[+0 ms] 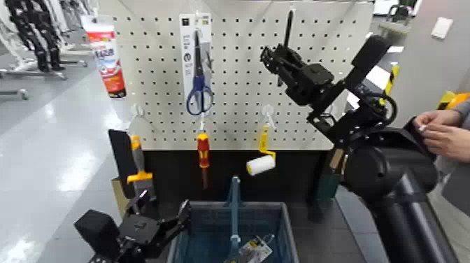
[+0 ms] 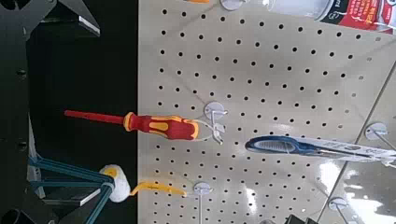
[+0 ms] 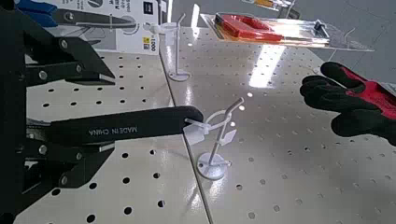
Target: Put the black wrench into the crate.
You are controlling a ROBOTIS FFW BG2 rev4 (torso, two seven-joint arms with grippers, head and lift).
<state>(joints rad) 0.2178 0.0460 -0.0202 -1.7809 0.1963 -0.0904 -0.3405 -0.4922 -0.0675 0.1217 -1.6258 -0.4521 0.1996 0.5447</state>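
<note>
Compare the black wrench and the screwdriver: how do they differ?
The wrench is black; the screwdriver is red and yellow. The wrench hangs higher, the screwdriver lower. The wrench lies between the right gripper's parted fingers, while no gripper is around the screwdriver. Both hang from hooks on the board.

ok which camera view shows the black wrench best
The right wrist view: the black wrench lies across it, its lettering readable, beside the white hook. The head view shows only its thin dark outline near the right gripper. I can't make it out in the left wrist view.
</note>
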